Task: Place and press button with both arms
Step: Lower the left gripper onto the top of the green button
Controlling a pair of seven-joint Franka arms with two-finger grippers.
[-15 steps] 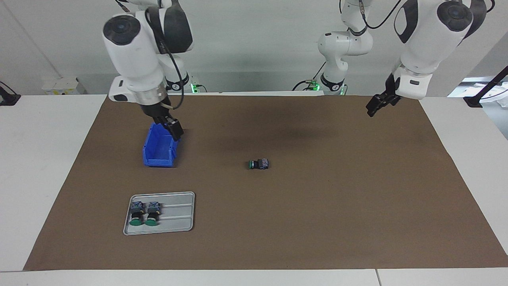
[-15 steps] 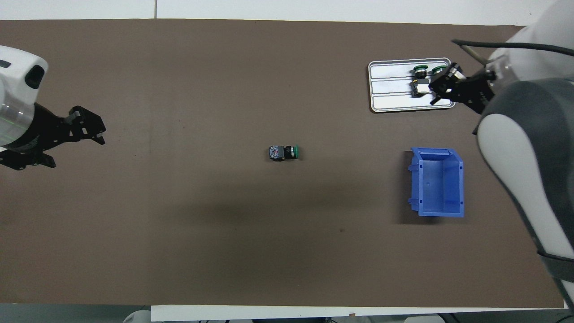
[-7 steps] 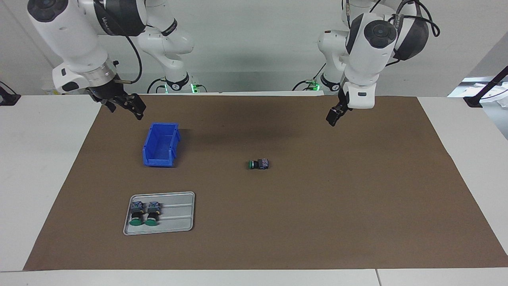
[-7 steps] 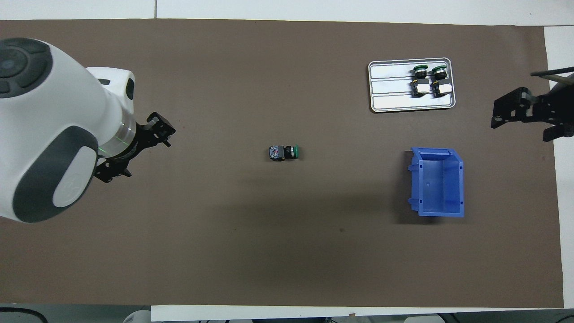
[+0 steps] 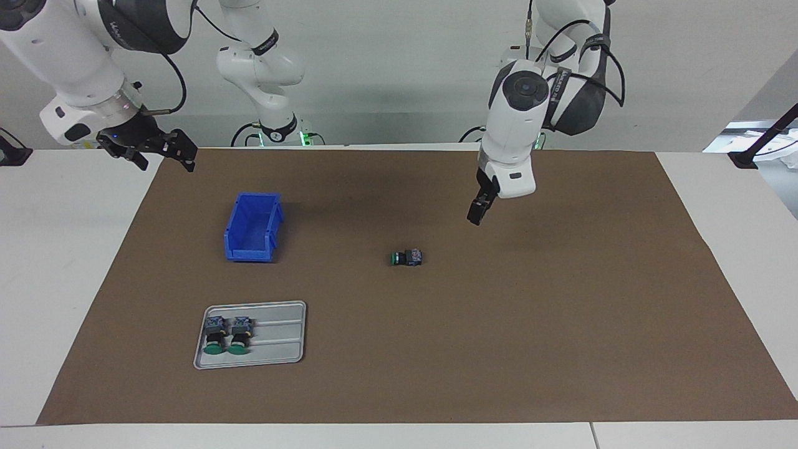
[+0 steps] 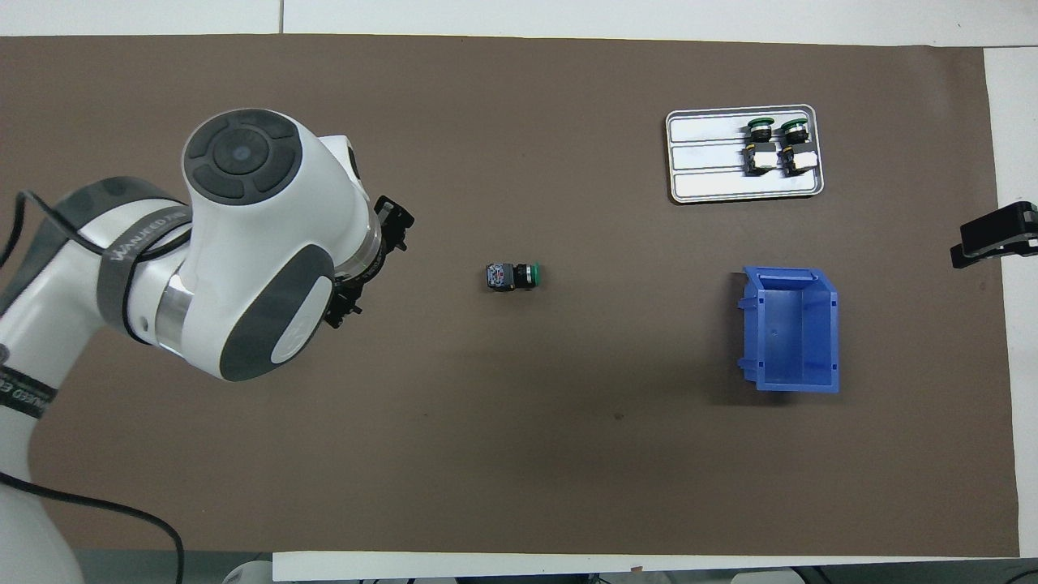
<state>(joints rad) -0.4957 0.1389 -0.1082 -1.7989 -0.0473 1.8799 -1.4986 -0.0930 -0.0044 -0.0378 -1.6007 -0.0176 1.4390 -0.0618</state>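
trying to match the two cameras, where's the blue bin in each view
Facing view: the blue bin sits on the brown mat toward the right arm's end, nearer to the robots than the metal tray.
Overhead view: the blue bin sits toward the same end, below the metal tray.
Shared landmark: the lone button mid-mat.

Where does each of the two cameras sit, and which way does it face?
Facing view: high across the table, looking at the robots; both arms show, the left gripper open above the brown mat, the right gripper open over the mat's edge.
Overhead view: above the robots' end, looking steeply down; the left arm fills the lower corner, the right gripper at the edge.
Shared: the lone button lying on its side mid-mat, the blue bin, and the grey tray holding two buttons.
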